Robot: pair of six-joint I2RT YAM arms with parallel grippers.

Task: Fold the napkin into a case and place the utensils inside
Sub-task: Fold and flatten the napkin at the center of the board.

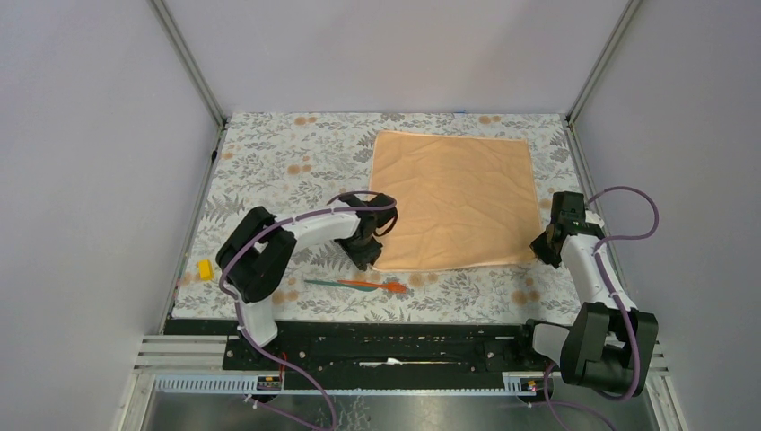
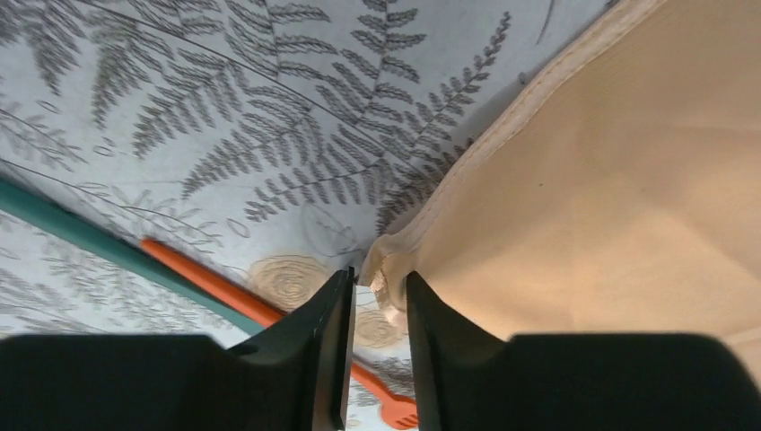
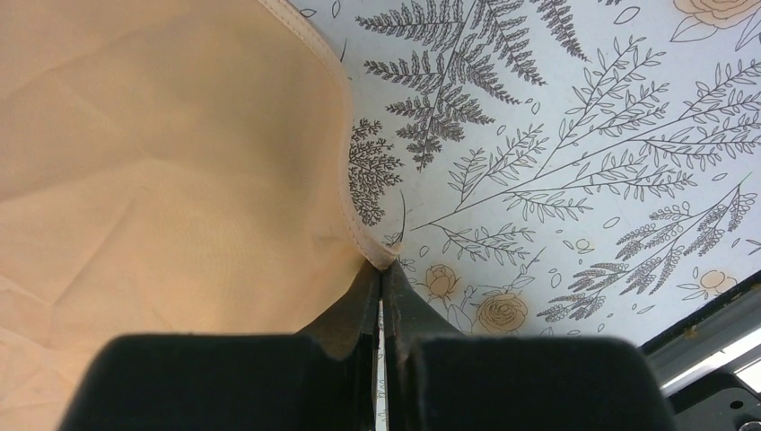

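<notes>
Peach-orange napkin (image 1: 458, 202) is lying flat and unfolded on the grey floral tablecloth (image 1: 269, 162), towards the far right of the table. No case is formed yet.

Right gripper (image 3: 381, 268) is sitting at the near-right corner. Its fingers are pressed together on the hemmed corner, which is running straight into the tips.

Left gripper (image 2: 377, 280) is sitting at the near-left corner. Its jaws are narrowed around the bunched corner tip, with a slit of tablecloth showing between them. I cannot tell whether the pads are actually biting the cloth.

Key relation: both grippers are working the near edge, one at each end, and the whole cloth is stretching away from them towards the far wall. Judging from this, the fold is going to carry the near edge away from the arm bases, and it needs both corners rising together (a slipped left corner would skew the crease).

Utensils (image 1: 354, 285) are lying on the tablecloth just near of the napkin's near edge, apart from it. The teal piece (image 2: 81, 232) and orange-red piece (image 2: 215, 285) are lying side by side, long axes running left-right, roughly parallel to that edge. They are sitting close beside the left gripper and well apart from the right one, so the left arm is looking like the nearer one for the later pick.
</notes>
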